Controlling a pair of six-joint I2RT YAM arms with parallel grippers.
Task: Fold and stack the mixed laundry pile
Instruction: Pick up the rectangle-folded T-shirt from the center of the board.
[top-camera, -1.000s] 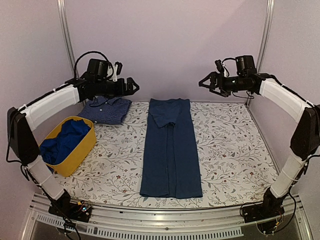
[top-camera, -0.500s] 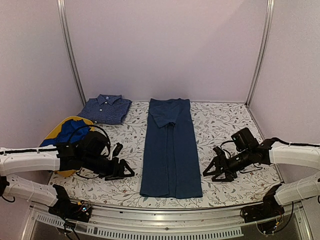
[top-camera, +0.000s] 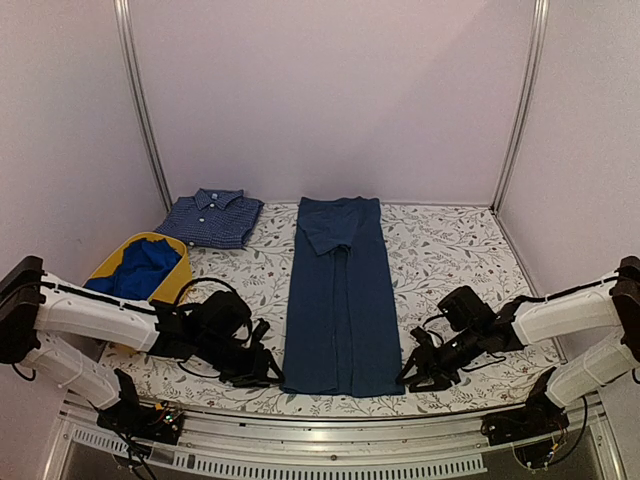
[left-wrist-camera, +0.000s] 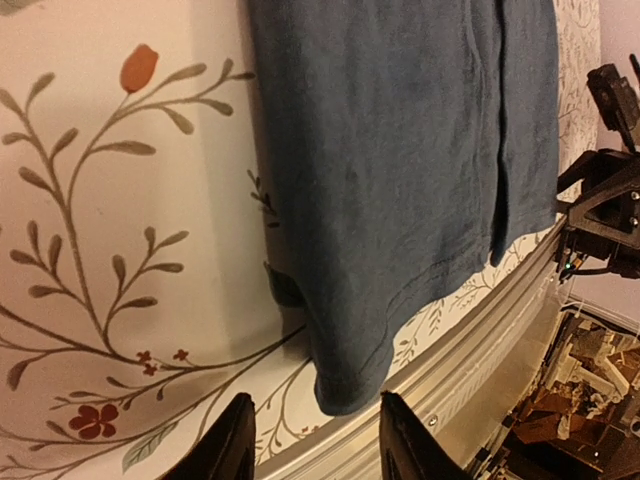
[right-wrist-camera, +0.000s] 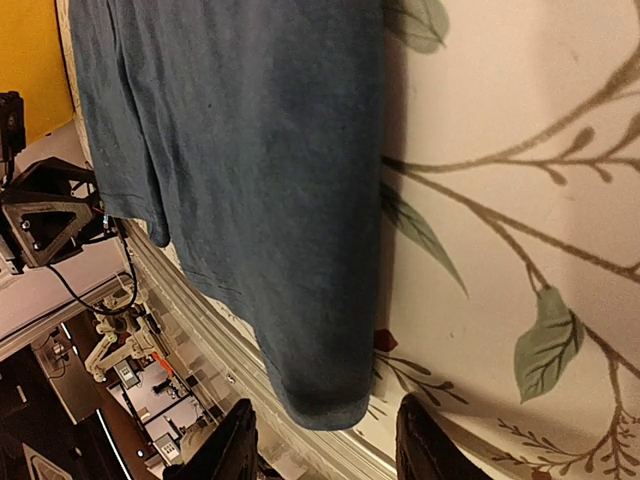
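A long dark navy-teal garment (top-camera: 340, 300) lies flat down the middle of the table, folded lengthwise. My left gripper (top-camera: 270, 376) is low at its near left corner and my right gripper (top-camera: 408, 378) is low at its near right corner. The left wrist view has the hemmed corner (left-wrist-camera: 350, 375) just ahead of the open left gripper (left-wrist-camera: 315, 445), not pinched. In the right wrist view the other corner (right-wrist-camera: 325, 400) lies likewise before the open right gripper (right-wrist-camera: 325, 445). A folded checked blue shirt (top-camera: 212, 218) rests at the back left. A royal-blue piece (top-camera: 135, 272) sits in the tub.
The yellow tub (top-camera: 182, 272) stands at the left behind my left arm. The table's metal front rail (top-camera: 330, 440) runs just below both garment corners. Walls close the back and both sides.
Both arms have swung from high at the back down to the garment's near corners at the table's front edge. Both pairs of jaws have narrowed.
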